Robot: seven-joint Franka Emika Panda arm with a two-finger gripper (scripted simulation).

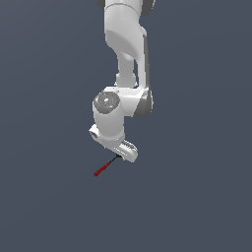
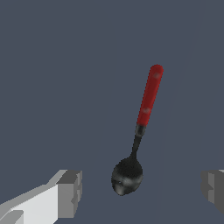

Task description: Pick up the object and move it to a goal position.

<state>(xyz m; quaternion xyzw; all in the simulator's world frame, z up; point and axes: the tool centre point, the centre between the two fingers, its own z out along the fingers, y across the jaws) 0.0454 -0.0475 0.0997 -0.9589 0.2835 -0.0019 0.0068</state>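
Lying flat, spoon (image 2: 139, 131), bowl toward gripper (image 2: 142, 190)

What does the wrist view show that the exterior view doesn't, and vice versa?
Wrist view only: the spoon's black bowl, lying in the gap between the two fingertips, which stand wide apart and clear of it. Exterior view only: the arm reaching down, with the tool low over the spoon; the hand hides the bowl and the fingers. Both: the spoon's red handle lying on the plain dark floor.
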